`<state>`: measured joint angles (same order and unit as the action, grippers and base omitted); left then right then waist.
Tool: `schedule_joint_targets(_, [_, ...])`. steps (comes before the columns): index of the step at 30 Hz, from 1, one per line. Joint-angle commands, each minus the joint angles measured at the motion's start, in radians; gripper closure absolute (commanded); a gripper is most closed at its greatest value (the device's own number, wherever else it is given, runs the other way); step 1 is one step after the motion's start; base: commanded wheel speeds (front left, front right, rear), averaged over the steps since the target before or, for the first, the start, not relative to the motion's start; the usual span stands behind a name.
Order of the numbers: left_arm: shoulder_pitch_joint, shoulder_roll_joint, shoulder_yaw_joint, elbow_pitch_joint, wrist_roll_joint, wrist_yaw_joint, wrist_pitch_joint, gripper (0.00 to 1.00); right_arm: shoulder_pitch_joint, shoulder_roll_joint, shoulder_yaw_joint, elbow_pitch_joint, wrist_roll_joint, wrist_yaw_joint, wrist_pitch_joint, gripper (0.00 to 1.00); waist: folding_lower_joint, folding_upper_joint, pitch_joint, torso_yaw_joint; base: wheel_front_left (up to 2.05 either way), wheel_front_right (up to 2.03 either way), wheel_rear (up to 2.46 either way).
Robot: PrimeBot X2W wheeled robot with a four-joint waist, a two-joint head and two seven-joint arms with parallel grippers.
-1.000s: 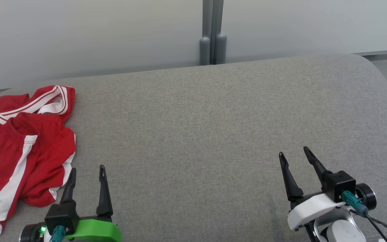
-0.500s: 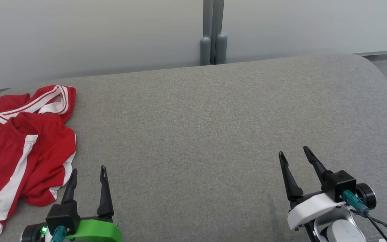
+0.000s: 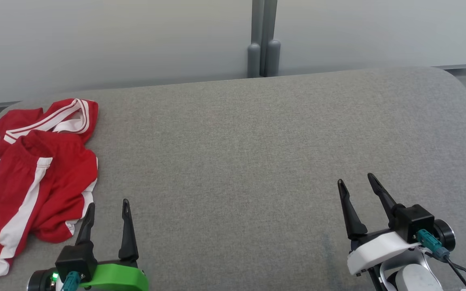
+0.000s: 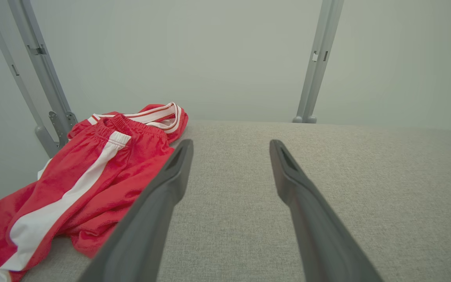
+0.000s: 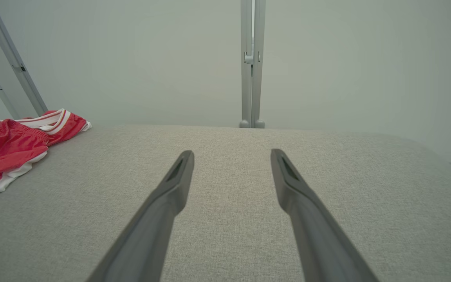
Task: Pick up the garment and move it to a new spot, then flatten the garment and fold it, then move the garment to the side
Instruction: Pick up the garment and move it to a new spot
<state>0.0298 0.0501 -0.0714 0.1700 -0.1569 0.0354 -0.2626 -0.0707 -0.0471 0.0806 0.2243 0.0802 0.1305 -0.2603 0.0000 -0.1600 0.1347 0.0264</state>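
Left gripper (image 3: 108, 203), near left of the scene: its two dark fingers (image 4: 163, 196) stand wide apart and hold nothing. Right gripper (image 3: 355, 178), near right: fingers equally wide, also empty, pointing toward the far edge over bare surface. Both hang well above the grey padded table (image 3: 237, 141).

The garment (image 3: 43, 173), red with white stripes, lies crumpled along the table's left edge, running from the far-left corner down to the near left. Its near hem lies just beside the left gripper's outer finger, on that finger's left. Whether cloth and finger touch cannot be told; no cloth lies between the fingers. The right gripper is well apart from it, across the width of the table.

Step in hand, as judged: the opening pick-up, not yet begun, since the cloth lies loose and ungripped. The next move calls for the left gripper to shift left and down onto a raised fold, then close; the open middle of the table offers the new spot.
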Motion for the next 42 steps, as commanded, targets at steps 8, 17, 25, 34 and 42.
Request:
schedule_joint_targets(8, [-0.016,0.001,-0.016,-0.010,-0.008,-0.003,-0.003,0.00,0.025,-0.002,-0.008,-0.065,0.005,0.000,-0.004,0.00,0.0000,0.0000,0.018,0.159,0.00,0.00,0.00])
schedule_joint_targets(17, [-0.013,0.001,-0.018,-0.029,-0.001,-0.005,-0.002,0.00,0.030,-0.002,-0.015,-0.111,-0.004,0.000,-0.003,0.00,0.0000,0.0000,0.032,0.396,0.00,0.00,0.00])
schedule_joint_targets(25, [0.011,0.001,-0.001,-0.052,-0.016,0.005,-0.002,0.00,0.031,-0.002,0.011,-0.106,0.009,0.000,-0.003,0.00,0.0000,0.0000,0.050,0.498,0.00,0.00,0.00])
schedule_joint_targets(34, [0.023,0.001,-0.015,-0.057,-0.030,0.015,-0.002,0.00,0.018,-0.003,0.023,-0.094,0.006,0.000,-0.003,0.00,0.0000,0.0000,0.055,0.501,0.00,0.00,0.00])
schedule_joint_targets(42, [-0.040,0.019,0.023,-0.037,-0.044,-0.017,-0.002,0.00,0.028,-0.003,-0.009,-0.118,-0.009,0.000,-0.003,0.00,0.0000,0.0000,0.057,0.471,0.00,0.00,0.00])
